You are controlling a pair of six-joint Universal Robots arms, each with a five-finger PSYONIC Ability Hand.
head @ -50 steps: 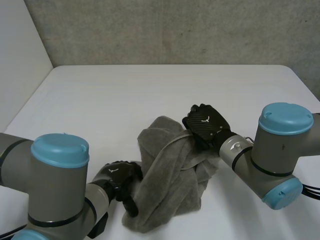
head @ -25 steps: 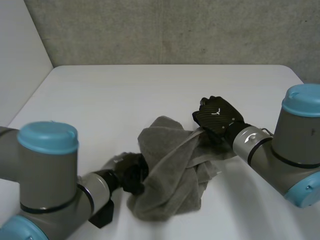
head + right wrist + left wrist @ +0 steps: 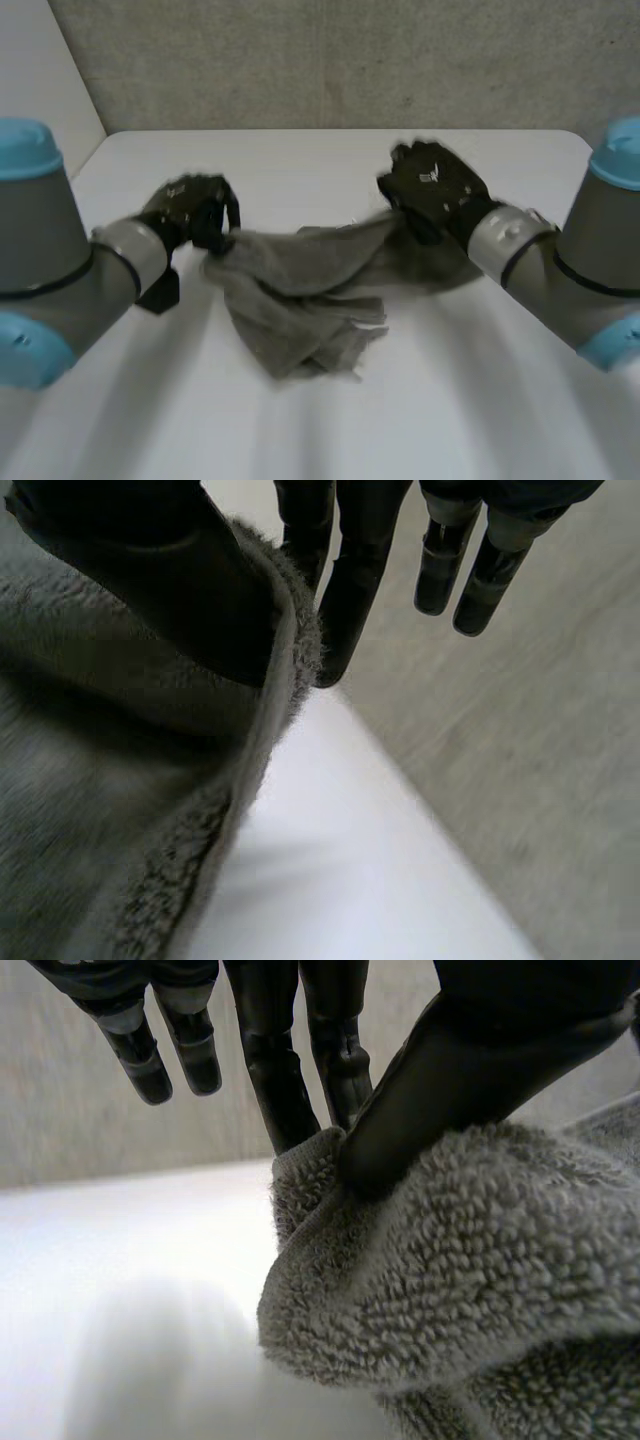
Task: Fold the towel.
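Note:
A grey towel (image 3: 300, 290) hangs stretched between my two hands above the white table (image 3: 300, 170), its middle sagging in a bunch. My left hand (image 3: 190, 212) pinches the towel's left end. In the left wrist view the thumb (image 3: 450, 1080) presses the towel's edge (image 3: 420, 1260) against the fingers (image 3: 270, 1070). My right hand (image 3: 430, 190) pinches the right end. In the right wrist view the thumb (image 3: 150, 570) clamps the towel's edge (image 3: 120, 820) against the fingers (image 3: 350, 580).
A grey wall (image 3: 330, 60) stands behind the table's far edge. A pale wall (image 3: 40, 150) runs along the table's left side.
Both hands closed on the towel, lifted it and drew apart. The crumpled heap is now pulled out into a band between them, farther back on the table.

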